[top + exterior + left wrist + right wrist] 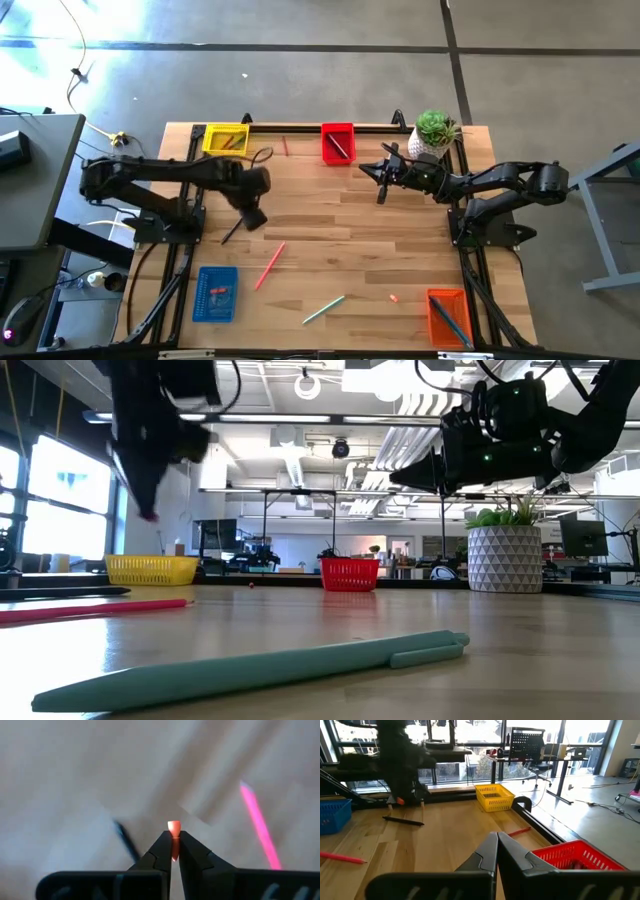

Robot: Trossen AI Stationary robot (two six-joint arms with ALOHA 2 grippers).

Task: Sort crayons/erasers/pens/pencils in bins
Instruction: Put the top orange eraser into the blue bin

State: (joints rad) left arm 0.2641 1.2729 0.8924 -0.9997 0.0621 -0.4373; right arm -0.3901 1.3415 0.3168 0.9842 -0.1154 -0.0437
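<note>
My left gripper (173, 839) hangs over the left middle of the table (400, 250), shut on a small orange crayon piece (173, 826). Under it on the wood lie a black pen (232, 232) and a pink pen (270, 265). A teal pen (323, 309) and a small orange bit (394, 297) lie nearer the front edge. The yellow bin (225, 138) and red bin (337, 143) stand at the far edge, the blue bin (215, 293) and orange bin (448, 315) at the near edge. My right gripper (383, 172) waits shut and level beside the red bin. My left gripper pinches the orange crayon piece between its two fingertips (161, 845), coming from above and pointing down. The piece's end (173, 824) sticks out past the tips. In the right wrist view the piece (400, 800) hangs clear above the table.
A white pot with a green plant (433, 135) stands at the far right corner. A red pencil (285, 147) lies between the yellow and red bins. The blue, red and orange bins hold some items. Bare wood lies across the table's middle.
</note>
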